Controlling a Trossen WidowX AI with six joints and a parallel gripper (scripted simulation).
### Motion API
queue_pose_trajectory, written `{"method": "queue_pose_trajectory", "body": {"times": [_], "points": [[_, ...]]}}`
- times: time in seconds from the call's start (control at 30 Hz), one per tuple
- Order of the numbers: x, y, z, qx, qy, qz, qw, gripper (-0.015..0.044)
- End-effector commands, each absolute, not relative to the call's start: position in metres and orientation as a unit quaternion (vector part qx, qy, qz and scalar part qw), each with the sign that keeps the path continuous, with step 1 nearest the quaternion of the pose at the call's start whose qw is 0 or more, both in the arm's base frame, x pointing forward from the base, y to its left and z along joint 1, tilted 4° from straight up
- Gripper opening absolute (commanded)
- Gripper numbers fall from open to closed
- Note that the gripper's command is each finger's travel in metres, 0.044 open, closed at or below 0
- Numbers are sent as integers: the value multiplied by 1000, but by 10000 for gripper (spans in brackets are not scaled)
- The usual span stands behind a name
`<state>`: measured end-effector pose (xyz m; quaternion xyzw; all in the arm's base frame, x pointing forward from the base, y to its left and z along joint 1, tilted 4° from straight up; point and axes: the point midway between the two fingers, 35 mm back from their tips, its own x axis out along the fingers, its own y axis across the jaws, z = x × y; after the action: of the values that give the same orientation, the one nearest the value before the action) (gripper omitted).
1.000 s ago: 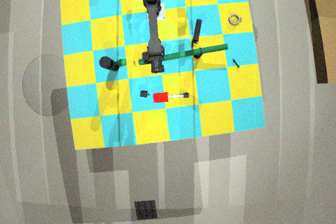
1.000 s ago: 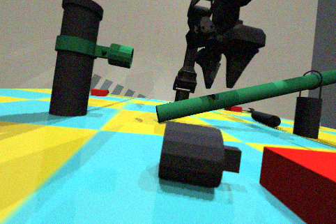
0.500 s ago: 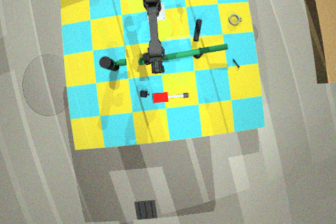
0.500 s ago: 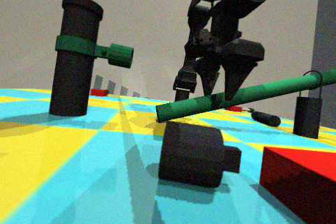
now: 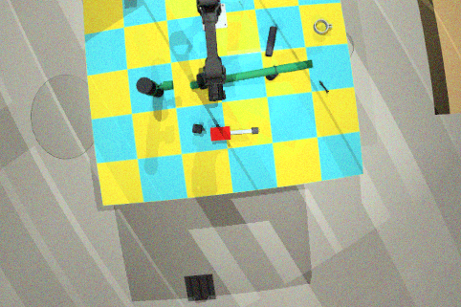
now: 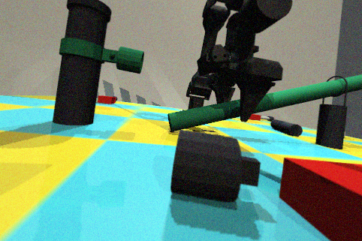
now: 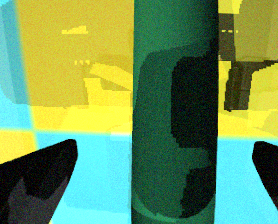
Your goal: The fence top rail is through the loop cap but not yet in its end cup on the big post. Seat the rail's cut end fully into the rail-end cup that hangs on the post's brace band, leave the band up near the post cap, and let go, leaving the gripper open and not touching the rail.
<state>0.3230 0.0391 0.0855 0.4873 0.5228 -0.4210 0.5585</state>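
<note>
The dark parallel-jaw gripper stands released – jaws spread wide, straddling the long green fence rail at centre frame, fingers apart from it on either side. The rail slants, its cut end low on the checkered blue-and-yellow table top, well short of the green rail-end cup at upper left. That cup hangs from the green brace band – high on the thick dark post.
</note>
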Motion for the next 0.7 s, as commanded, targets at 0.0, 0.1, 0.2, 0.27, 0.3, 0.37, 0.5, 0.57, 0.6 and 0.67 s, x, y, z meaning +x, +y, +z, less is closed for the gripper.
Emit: {"method": "queue_pose_trajectory", "body": {"times": [0.0,0.1,0.2,0.27,0.3,0.37,0.5,0.57,0.6,0.67], "points": [[322,39,78,484,525,-427,555,440],[322,39,78,484,525,-427,555,414],[322,39,78,484,525,-427,555,335],[322,39,78,484,525,-427,555,282],[322,39,78,484,525,-427,555,256],[322,39,78,484,525,-427,555,204],[322,39,78,484,525,-427,555,138],[322,39,78,484,525,-427,555,125],[322,39,78,484,525,-427,555,118],[322,39,79,484,525,-427,555,85]]}}
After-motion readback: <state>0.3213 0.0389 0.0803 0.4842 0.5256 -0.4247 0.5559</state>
